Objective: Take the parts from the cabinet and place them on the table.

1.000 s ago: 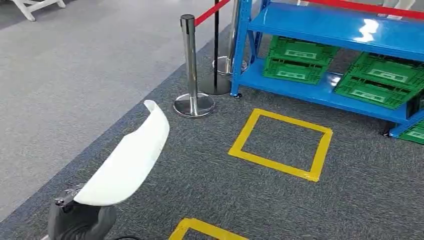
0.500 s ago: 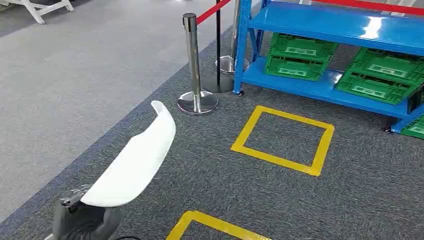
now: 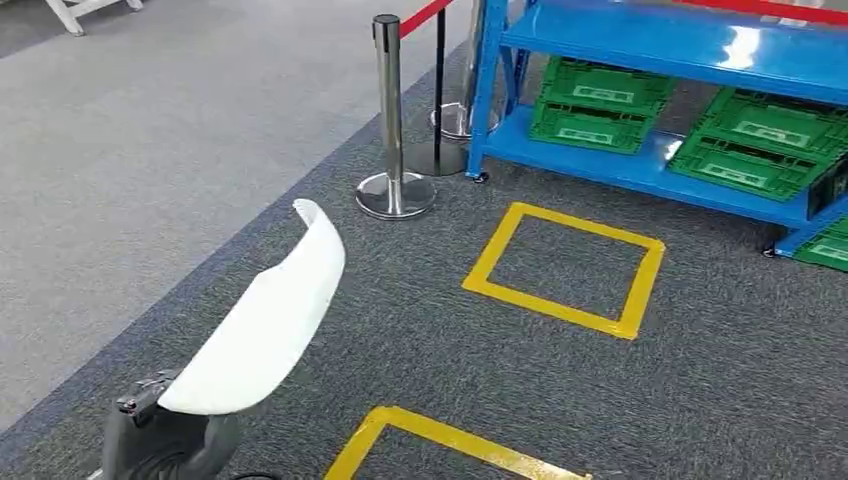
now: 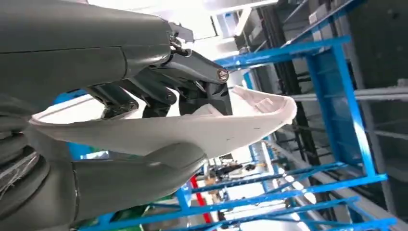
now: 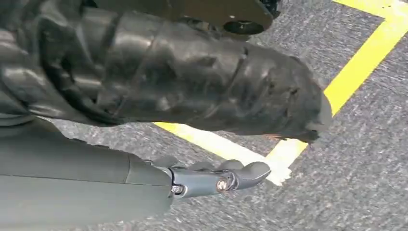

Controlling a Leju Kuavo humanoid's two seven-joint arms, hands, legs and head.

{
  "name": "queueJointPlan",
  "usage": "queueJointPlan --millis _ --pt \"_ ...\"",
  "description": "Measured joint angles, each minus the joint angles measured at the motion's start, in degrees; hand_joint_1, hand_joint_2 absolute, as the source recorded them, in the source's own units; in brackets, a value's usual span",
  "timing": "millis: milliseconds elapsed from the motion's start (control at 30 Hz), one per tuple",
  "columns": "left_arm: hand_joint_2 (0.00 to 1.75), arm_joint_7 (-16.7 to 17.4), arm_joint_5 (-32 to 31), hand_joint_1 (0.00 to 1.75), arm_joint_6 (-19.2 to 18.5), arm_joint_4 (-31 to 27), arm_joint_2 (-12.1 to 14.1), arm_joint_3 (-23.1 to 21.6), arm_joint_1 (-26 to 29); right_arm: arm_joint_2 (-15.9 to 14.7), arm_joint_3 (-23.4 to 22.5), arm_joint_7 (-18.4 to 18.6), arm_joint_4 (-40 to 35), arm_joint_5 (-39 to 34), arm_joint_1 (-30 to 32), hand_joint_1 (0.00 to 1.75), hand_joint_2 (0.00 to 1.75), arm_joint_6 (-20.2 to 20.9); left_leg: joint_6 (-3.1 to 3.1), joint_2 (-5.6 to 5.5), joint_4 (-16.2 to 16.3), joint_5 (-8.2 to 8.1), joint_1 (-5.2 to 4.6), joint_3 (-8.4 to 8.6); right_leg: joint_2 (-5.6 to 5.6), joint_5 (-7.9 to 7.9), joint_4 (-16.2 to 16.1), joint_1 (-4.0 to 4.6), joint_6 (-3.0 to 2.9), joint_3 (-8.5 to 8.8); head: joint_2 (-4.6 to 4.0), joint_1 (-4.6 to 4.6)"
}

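Carrying a white part (image 3: 262,325) in the left robot hand (image 3: 165,440), the robot is out on the carpet with no table showing, so I'd guess this is the transport leg of the job. The part sits at about 7 o'clock in the head view, running from the robot hand up toward 1 o'clock, tip free in the air. It's a long, curved shell, smooth and glossy like moulded plastic, with a rounded upturned end. In the left wrist view the part (image 4: 192,130) is clamped between the thick grey thumb underneath and the darker fingers (image 4: 159,94) on top, so the grip is closed on one end of it. Holding it by the end probably keeps the long bit out in front, away from the robot's body.

The right robot hand (image 5: 211,180) hangs over the floor with its fingers laid out fairly straight and nothing in it.

Further out: the grey speckled carpet (image 3: 700,400) has yellow tape squares (image 3: 565,267), one at roughly 1 o'clock. A chrome stanchion (image 3: 391,120) with a red belt stands at 12 o'clock. The blue metal rack (image 3: 640,170) at 1 to 2 o'clock holds green ribbed plastic crates (image 3: 600,105) on its low shelf.
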Motion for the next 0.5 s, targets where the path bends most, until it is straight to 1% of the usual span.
queueJointPlan --millis 33,67,100,133,167,200,233,267,300,333,367,400,467,500 --pt "1.75 0.0 0.0 1.75 0.0 0.0 0.0 -0.1 -0.1 0.0 0.0 0.0 0.0 0.0 0.1 0.00 0.00 0.0 0.40 0.12 -0.1 0.27 -0.06 -0.18 0.19 -1.59 1.4 0.00 0.11 -0.90 -0.02 0.17" --pt "1.75 0.0 0.0 1.75 0.0 0.0 0.0 -0.1 -0.1 0.0 0.0 0.0 0.0 0.0 0.1 0.00 0.00 0.1 0.75 0.13 -0.1 0.52 -0.11 -0.58 0.32 -4.09 5.0 0.06 0.08 -2.38 0.00 0.44" --pt "1.75 0.0 0.0 1.75 0.0 0.0 0.0 -0.2 -0.1 0.0 0.0 0.0 0.0 0.1 0.1 0.00 0.00 0.1 0.83 0.16 0.0 0.76 -0.22 -0.97 0.39 -6.43 9.6 0.08 0.11 -4.24 -0.02 0.83" --pt "1.75 0.0 -0.1 1.75 0.0 0.1 0.0 -0.3 -0.1 0.0 0.0 0.0 0.0 0.2 0.1 0.00 0.00 0.1 0.94 0.19 0.0 1.01 -0.40 -1.35 0.38 -8.42 14.2 0.09 0.17 -6.13 0.00 0.94" --pt "1.75 0.0 -0.1 1.75 0.0 0.2 0.0 -0.4 -0.2 0.0 0.0 0.0 0.0 0.4 0.2 0.00 0.00 0.1 1.02 0.20 0.1 1.24 -0.58 -1.74 0.38 -9.29 17.3 0.09 0.14 -7.26 0.00 0.94" --pt "1.75 0.0 -0.1 1.75 0.1 0.2 0.0 -0.5 -0.2 0.0 0.0 0.0 0.0 0.4 0.3 0.00 0.00 0.1 1.02 0.11 0.2 1.45 -0.74 -2.02 0.38 -8.72 17.3 0.12 -0.01 -6.96 0.00 0.94" --pt "1.75 0.0 0.0 1.75 0.1 0.3 0.0 -0.6 -0.1 0.0 0.0 0.0 0.0 0.5 0.3 0.00 0.00 0.1 0.99 -0.02 0.3 1.57 -0.86 -2.20 0.38 -7.00 14.8 0.21 -0.18 -5.24 -0.02 0.94" --pt "1.75 0.0 0.0 1.75 0.1 0.3 0.0 -0.7 -0.2 0.0 0.0 0.0 0.0 0.5 0.3 0.00 0.00 0.1 0.83 -0.55 0.4 1.68 -0.95 -2.31 0.53 -4.82 10.5 0.31 -0.45 -2.67 -0.02 0.94" --pt "1.75 0.0 0.0 1.75 0.1 0.3 0.0 -0.8 -0.2 0.0 0.0 0.0 0.0 0.5 0.3 0.00 0.00 0.1 0.70 -0.81 0.5 1.77 -1.01 -2.36 1.04 -2.67 5.3 0.39 -0.82 0.35 -0.02 0.94" --pt "1.75 0.0 0.1 1.75 0.1 0.3 0.0 -0.9 -0.3 0.0 0.0 0.0 0.0 0.7 0.3 0.00 0.00 0.1 0.55 -1.06 0.6 1.86 -0.98 -2.46 3.02 -2.04 1.1 0.42 -1.34 2.65 -0.02 1.01" --pt "1.75 0.0 0.2 1.75 0.2 0.3 0.0 -1.0 -0.5 -0.2 0.0 -0.1 0.0 0.7 0.4 0.00 0.00 0.1 0.27 -1.30 1.1 1.92 -1.48 -2.99 4.37 -2.54 -0.7 0.22 -1.57 3.51 0.00 0.94" --pt "1.75 0.0 0.2 1.75 0.1 0.3 0.0 -1.0 -0.6 -0.2 0.0 -0.2 0.0 0.8 0.4 0.00 0.00 0.0 -0.11 -1.79 1.2 2.31 -1.19 -3.48 3.69 -2.60 -0.5 0.36 -1.45 3.63 0.00 0.79" --pt "1.75 0.0 0.2 1.75 0.1 0.3 0.1 -1.1 -0.6 -0.2 0.0 -0.2 0.0 0.9 0.6 0.00 0.00 0.0 -0.80 -2.77 1.2 2.92 -0.90 -3.97 2.89 -2.28 -0.5 0.56 -1.83 3.35 -0.02 0.90" --pt "1.75 0.0 0.2 1.75 0.1 0.3 0.1 -1.1 -0.6 0.0 0.0 -0.2 0.0 0.9 0.6 0.00 0.00 0.0 -1.01 -3.22 1.4 2.92 -1.16 -4.13 2.23 -1.86 -1.0 0.05 -2.11 3.26 0.00 0.92"
